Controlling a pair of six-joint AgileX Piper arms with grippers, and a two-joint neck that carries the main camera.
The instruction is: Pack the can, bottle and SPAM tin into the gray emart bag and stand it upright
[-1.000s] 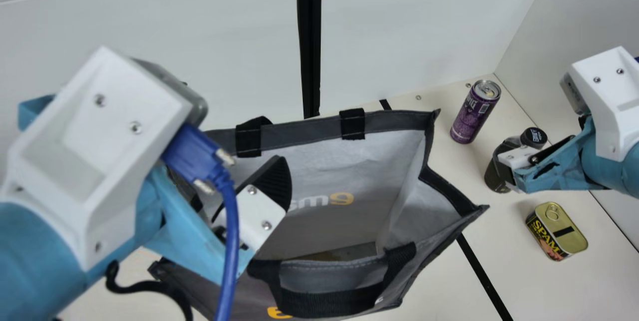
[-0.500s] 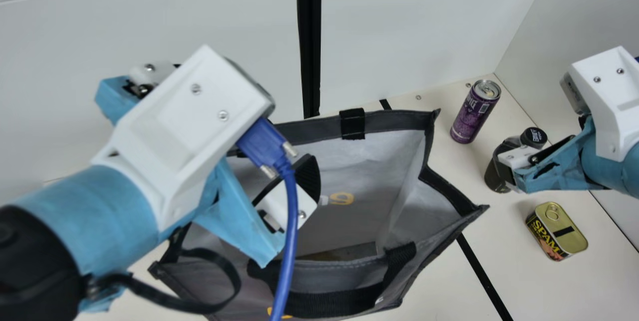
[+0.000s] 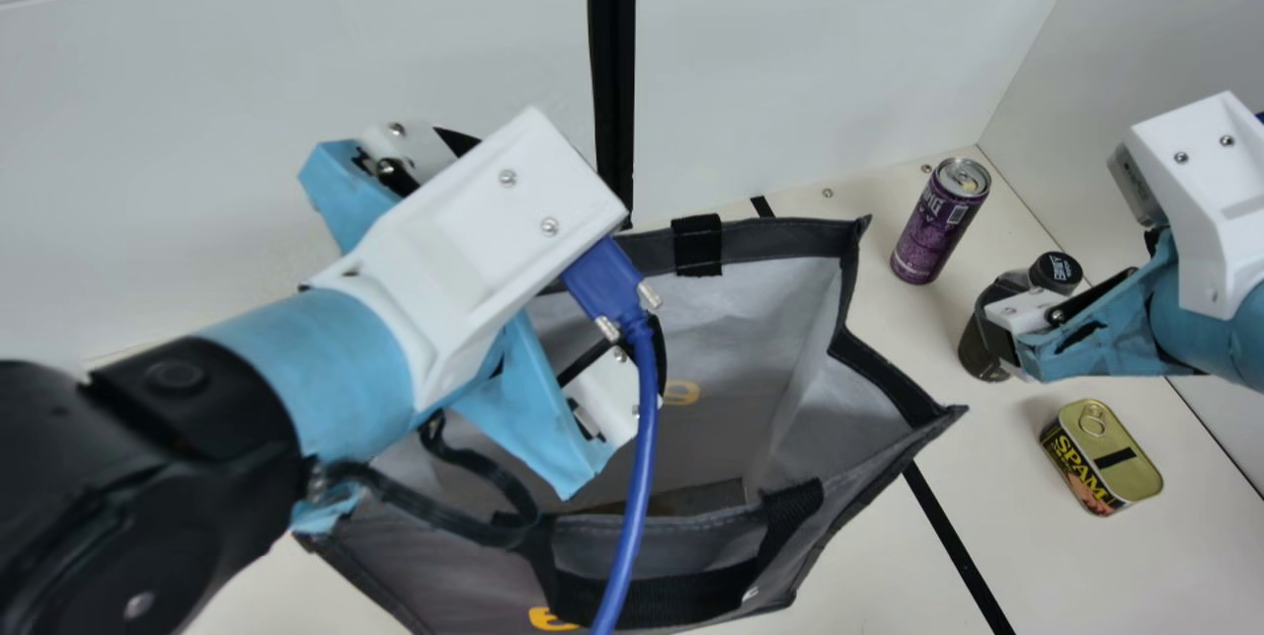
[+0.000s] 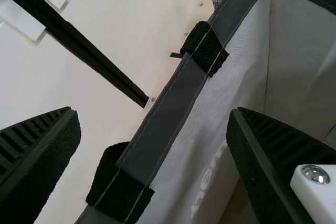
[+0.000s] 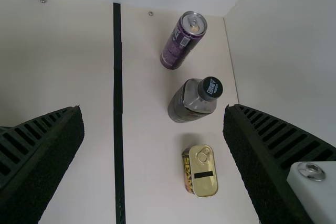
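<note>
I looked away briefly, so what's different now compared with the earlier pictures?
The left gripper has moved toward the main view's right, along the far rim of the bag; it is open and has not closed on it. The bag, can, bottle, tin and right gripper stayed as they were.

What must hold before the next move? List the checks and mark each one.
1. Mouth of the gray fabric bag open: ok.
2. Left gripper closed on the bag's rim: not ok, open.
3. Right gripper open and empty: ok.
4. Purple metal can and dark, black-capped bottle standing on the cream table: ok.
5. Gold-topped rectangular SPAM tin apart from the bottle: ok.
6. Bag's whole floor free: cannot tell.
</note>
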